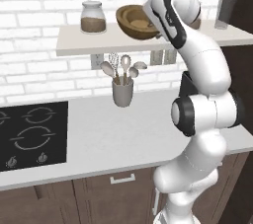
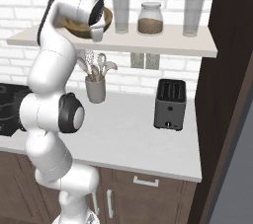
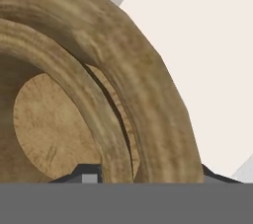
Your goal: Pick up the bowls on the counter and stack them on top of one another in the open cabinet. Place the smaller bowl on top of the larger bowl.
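On your left, the glass jar of brown grains (image 1: 93,17) stands on the long pale cream shelf board (image 1: 79,44). Beside it the wide brown wooden bowl (image 1: 133,21) sits there too, the narrower wooden bowl (image 3: 54,119) nested inside. Your gripper (image 2: 97,31) straddles their rims, jaws half-open; whether it grips, you cannot tell.

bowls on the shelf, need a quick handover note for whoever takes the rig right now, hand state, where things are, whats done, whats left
Hand: up at the open cabinet, its fingers straddling the rims of the bowls; whether it grips cannot be told.
Bowls: the larger bowl sits on the cabinet shelf; the smaller bowl is nested inside it, as the hand view shows.
Done: both bowls are off the counter and stacked in the right order.
Left: make sure the hand is released, then back it away without dragging the stack.
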You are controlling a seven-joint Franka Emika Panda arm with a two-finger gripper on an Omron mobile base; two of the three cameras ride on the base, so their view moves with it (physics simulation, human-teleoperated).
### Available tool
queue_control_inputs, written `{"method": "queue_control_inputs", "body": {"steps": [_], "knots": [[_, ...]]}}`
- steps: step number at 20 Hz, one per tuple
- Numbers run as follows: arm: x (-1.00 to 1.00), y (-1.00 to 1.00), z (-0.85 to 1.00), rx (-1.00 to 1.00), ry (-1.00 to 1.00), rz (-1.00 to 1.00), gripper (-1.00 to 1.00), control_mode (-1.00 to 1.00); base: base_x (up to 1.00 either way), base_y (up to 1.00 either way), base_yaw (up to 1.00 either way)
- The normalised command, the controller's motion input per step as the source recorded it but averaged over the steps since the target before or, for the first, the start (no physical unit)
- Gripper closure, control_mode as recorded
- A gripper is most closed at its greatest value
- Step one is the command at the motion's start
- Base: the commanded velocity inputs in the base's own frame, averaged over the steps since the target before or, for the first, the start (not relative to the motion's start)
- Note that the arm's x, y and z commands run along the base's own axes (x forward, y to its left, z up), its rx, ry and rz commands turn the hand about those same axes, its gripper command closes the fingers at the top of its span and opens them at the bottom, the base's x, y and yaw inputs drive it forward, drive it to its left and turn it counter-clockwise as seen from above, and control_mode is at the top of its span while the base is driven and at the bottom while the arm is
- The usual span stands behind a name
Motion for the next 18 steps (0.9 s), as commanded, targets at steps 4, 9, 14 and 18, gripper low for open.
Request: {"method": "queue_control_inputs", "body": {"steps": [4, 9, 14, 18], "knots": [[0.55, 0.00, 0.00, -0.04, 0.00, -0.05, 1.00, -1.00, 0.00, 0.00, 0.00], [0.71, 0.01, 0.00, -0.06, 0.00, -0.06, 1.00, -1.00, 0.00, 0.00, 0.00], [0.58, 0.01, 0.00, -0.04, 0.00, -0.06, -1.00, -1.00, 0.00, 0.00, 0.00], [0.10, 0.00, 0.01, 0.00, 0.00, 0.00, -1.00, -1.00, 0.00, 0.00, 0.00]]}}
